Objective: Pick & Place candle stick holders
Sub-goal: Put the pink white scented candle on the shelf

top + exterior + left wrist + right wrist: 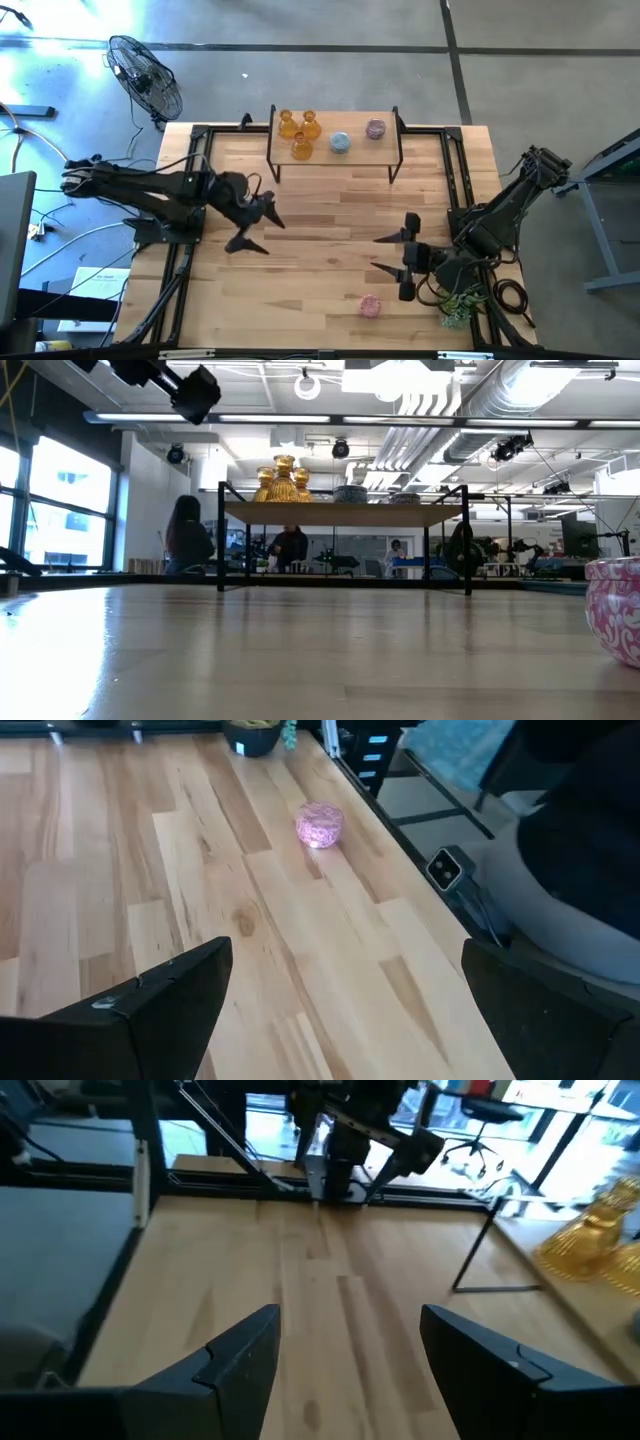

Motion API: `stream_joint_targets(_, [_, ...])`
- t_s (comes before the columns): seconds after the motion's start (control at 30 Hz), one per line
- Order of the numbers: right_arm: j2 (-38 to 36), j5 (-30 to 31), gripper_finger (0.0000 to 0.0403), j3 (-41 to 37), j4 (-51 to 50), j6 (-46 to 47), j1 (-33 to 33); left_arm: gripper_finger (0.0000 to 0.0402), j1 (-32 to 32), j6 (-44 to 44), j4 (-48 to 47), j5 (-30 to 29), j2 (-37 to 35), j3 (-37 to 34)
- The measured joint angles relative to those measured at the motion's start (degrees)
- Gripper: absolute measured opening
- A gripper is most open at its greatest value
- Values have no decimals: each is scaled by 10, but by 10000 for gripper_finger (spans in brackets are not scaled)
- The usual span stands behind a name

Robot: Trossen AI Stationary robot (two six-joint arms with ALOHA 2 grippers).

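Nearest the low camera, one pink candle stick holder (615, 607) stands alone on the tabletop (330, 215) while five sit on the raised shelf (335, 158); my left end effector (256, 228) and right end effector (392, 254) hover spread and empty, so next comes reaching down to grasp it.

In the low view the pink candle stick holder (615, 608) is chopped off by the right edge, so only part of its patterned side shows, and the pale blue holder (350, 493) and other pink one (404, 498) up on the shelf (345, 513) are mostly just rims from that angle. The amber holders (590, 1240) run off the right wrist view's edge and look blurry. People (188, 538) behind the surface are too small to make out.
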Motion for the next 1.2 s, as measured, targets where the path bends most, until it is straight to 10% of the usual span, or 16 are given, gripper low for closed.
stream_joint_targets(0.23, [15, -28, 238, 0, 0, 54, 1, 388, -86, -40, -3, -163, -21, 0])
stream_joint_targets(0.8, [96, -116, 238, 0, 3, 258, 5, 388, -309, -166, -122, -353, -146, 0])
stream_joint_targets(1.2, [103, -36, 238, 0, 67, 137, 5, 388, -437, -189, -156, -472, -141, -1])
